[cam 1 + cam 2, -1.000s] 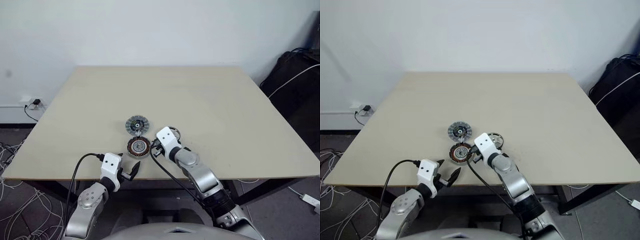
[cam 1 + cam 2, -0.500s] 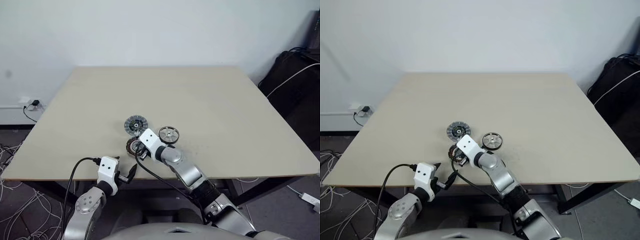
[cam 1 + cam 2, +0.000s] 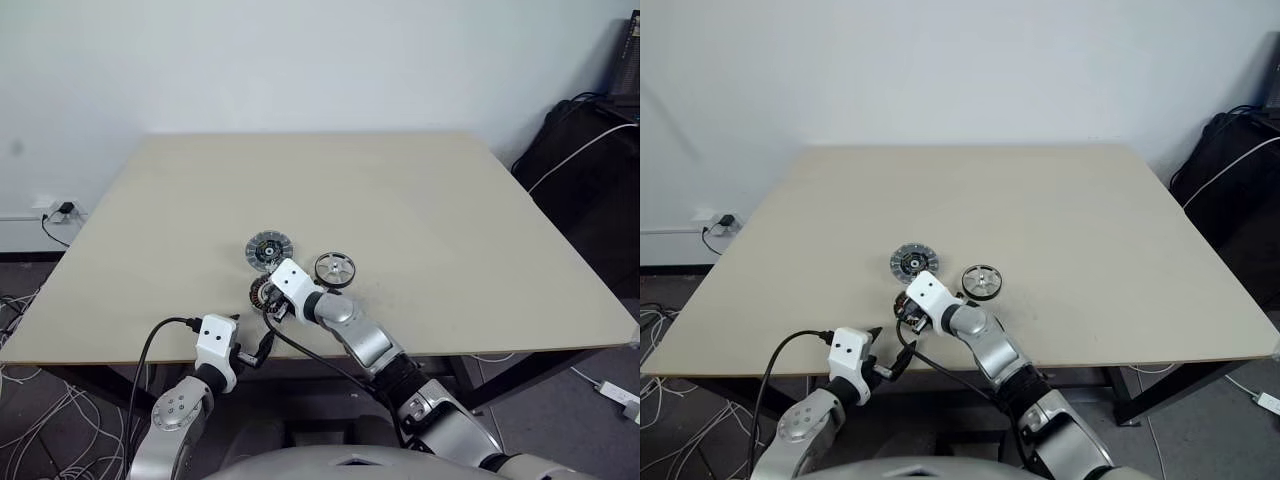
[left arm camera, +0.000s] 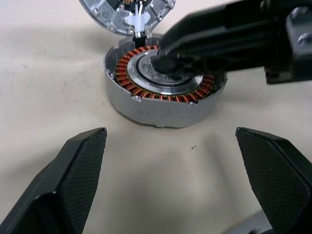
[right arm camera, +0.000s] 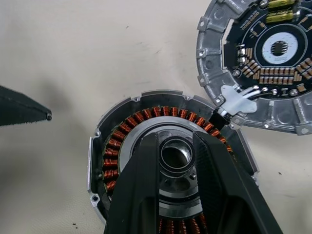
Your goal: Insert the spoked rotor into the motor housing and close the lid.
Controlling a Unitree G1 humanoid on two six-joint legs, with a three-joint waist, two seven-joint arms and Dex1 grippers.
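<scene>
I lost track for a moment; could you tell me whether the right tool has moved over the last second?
Yes. The right tool moved left to over the housing.

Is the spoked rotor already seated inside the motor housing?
No, the spoked rotor lies on the table apart from the motor housing, whose copper windings are uncovered.

One spoked rotor (image 3: 334,268), one motor housing (image 4: 163,83), one lid (image 3: 266,249).

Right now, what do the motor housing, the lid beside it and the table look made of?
Motor housing: likely cast aluminium, matte grey shell, with a ring of shiny copper-coloured wire windings. Lid: same dull grey metal rim; its dark centre looks like a circuit board. Table: smooth beige top, probably laminate.
</scene>
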